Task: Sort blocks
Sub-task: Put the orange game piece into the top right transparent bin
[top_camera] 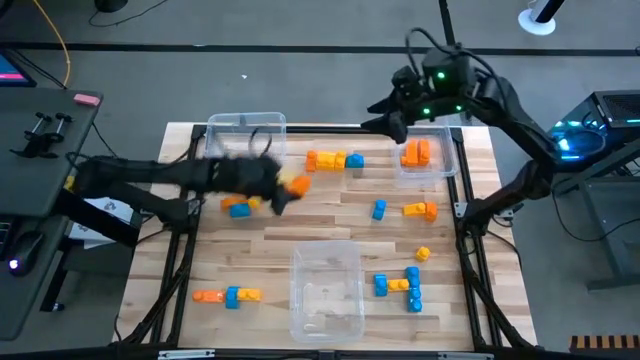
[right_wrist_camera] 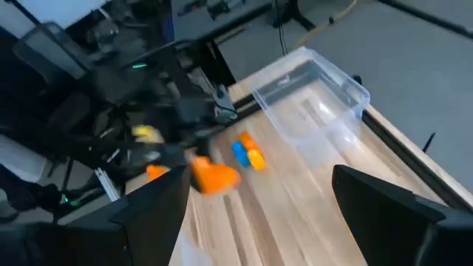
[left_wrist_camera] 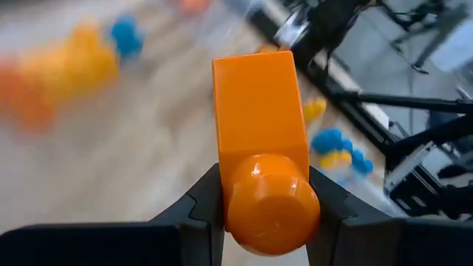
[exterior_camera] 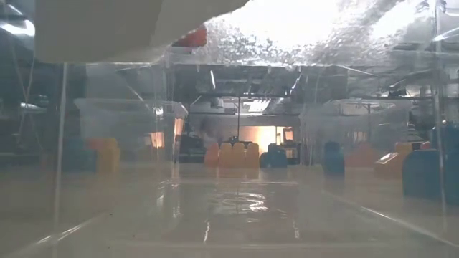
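My left gripper [top_camera: 285, 192] hangs over the left middle of the table, shut on an orange block [top_camera: 298, 185] that fills the left wrist view [left_wrist_camera: 259, 103]. My right gripper [right_wrist_camera: 259, 222] is open and holds nothing, high over the far edge by the far right bin [top_camera: 425, 160], which holds orange blocks [top_camera: 416, 152]. Loose blocks lie flat on the wood: an orange, yellow and blue row [top_camera: 335, 160], a blue and orange pair [top_camera: 240, 205], a blue one [top_camera: 379, 209] and a blue and yellow cluster [top_camera: 400, 285]. My left gripper pinches the orange block between its two fingers [left_wrist_camera: 203, 203] at its round stud end [left_wrist_camera: 270, 210]. The fingers come from the table's left, slanting down. The block's square body [left_wrist_camera: 259, 111] sticks out ahead of the fingertips, lifted clear of the table.
A clear bin [top_camera: 245, 130] stands at the far left and another clear bin [top_camera: 327, 290] at the near middle. An orange, blue and yellow row [top_camera: 227, 296] lies near the front left. Yellow-orange blocks [top_camera: 420, 210] lie at the right. Bare wood shows in the centre.
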Controlling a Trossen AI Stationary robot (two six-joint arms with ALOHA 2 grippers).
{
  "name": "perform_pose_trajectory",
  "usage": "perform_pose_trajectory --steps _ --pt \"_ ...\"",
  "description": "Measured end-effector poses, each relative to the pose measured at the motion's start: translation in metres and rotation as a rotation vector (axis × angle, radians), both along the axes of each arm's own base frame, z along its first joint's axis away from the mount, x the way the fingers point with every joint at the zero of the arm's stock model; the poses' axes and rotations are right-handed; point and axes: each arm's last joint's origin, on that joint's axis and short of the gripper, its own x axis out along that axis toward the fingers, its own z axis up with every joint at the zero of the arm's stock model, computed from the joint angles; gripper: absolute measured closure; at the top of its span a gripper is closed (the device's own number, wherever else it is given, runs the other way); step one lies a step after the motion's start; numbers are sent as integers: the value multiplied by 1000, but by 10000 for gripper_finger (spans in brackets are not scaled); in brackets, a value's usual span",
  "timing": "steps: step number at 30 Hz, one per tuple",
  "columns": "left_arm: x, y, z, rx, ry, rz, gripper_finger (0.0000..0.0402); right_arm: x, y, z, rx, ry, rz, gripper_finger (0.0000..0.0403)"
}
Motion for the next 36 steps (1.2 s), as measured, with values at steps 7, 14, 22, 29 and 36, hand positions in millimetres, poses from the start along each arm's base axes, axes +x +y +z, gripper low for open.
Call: perform_pose_trajectory --steps 7,14,22,29,36 --pt "86 89 -5 231 -206 -173 303 -2 14 11 -81 -60 -101 73" --pt "171 132 -28 300 -315 -276 303 3 19 19 -116 -129 -211 73" --pt "242 159 -49 299 -379 -259 284 4 17 23 -153 -169 -288 73" --pt "278 168 -62 293 -414 -242 214 5 16 28 -164 -215 -298 73" --pt "286 167 -49 323 -423 -261 150 5 16 30 -184 -240 -293 73"
